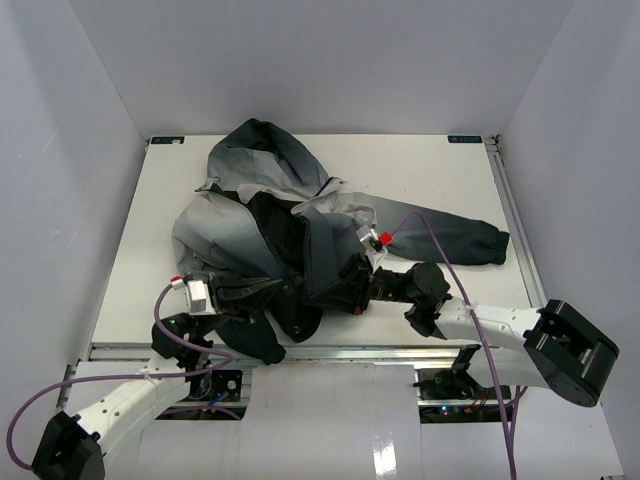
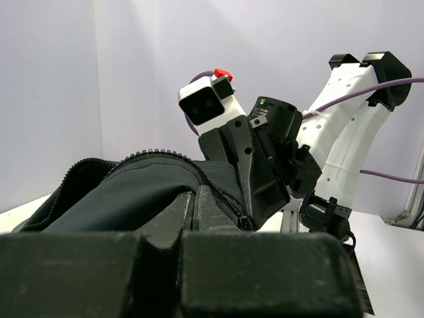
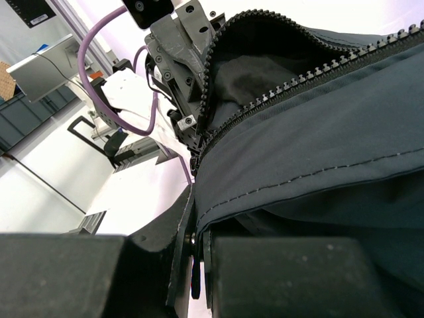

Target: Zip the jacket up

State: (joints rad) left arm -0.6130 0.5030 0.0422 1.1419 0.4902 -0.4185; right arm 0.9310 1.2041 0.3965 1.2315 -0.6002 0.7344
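- The jacket [image 1: 300, 230] lies crumpled on the white table [image 1: 430, 180], around the table's middle and a little toward its left side.
- Its hood [image 1: 265, 150] points to the table's far edge, and one sleeve [image 1: 470, 240] stretches out toward the table's right edge.
- The fabric fades from light grey to dark charcoal. Black lining [image 1: 275, 225] shows where the front lies open.
- The left gripper [image 1: 245, 290] sits close to the table's near edge, left of the middle. Its fingers are pinched tight on the dark lower part of the jacket. In the left wrist view, the fabric rises from between the closed fingers [image 2: 165, 222] with a row of zipper teeth along its edge.
- The right gripper [image 1: 348, 285] is also by the table's near edge, about at the middle. It is clamped shut on a fold of dark jacket fabric, which the right wrist view shows caught between its fingers [image 3: 159, 242].
- The two grippers face each other, with the jacket's front spanning between them.
- The zipper [image 3: 265, 99] is undone here: its two rows of teeth gape apart and come together only down by the left gripper. I cannot make out the slider.
- A purple cable [image 1: 440, 250] arcs over the table from the right arm.
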